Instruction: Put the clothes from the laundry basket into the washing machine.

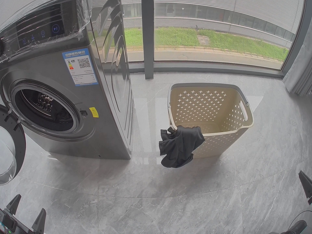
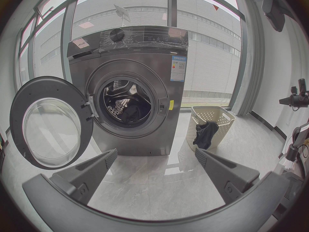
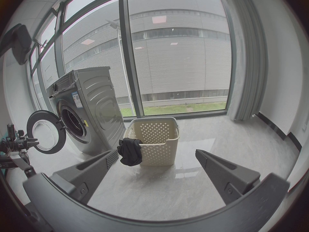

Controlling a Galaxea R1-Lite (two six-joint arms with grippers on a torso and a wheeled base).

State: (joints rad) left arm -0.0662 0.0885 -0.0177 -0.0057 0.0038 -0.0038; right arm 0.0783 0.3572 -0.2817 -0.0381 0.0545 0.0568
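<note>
Head view: washer point(image 1: 58, 62) with door point(image 1: 8, 147) swung wide open to its left, drum point(image 1: 45, 109) mouth unobstructed. Left wrist view: some clothes point(image 2: 128, 110) already inside the washer, at least one dark piece. Just to the right of the washer, near but apart from it: basket point(image 1: 213, 147) standing on the floor point(image 1: 162, 192). Looks bare inside as far as visible; bottom partly hidden by the near wall, so not fully confirmed. One dark garment point(image 1: 178, 145) draped over the basket rim at the corner nearest the washer, hanging mostly outside, seemingly clear of the floor. Low in front of the washer, well back from the door: left gripper point(image 2: 155, 152), jaws wide, nothing between them. Farther to the right of the washer, facing the basket and well apart from it: right gripper point(image 3: 155, 153), jaws likewise wide and empty. Judged mostly done: part of the load in, one garment left. Remaining: grasp the garment at the rim, carry across to the washer, push through the drum mouth. Closing the door not asked for in the task.
</note>
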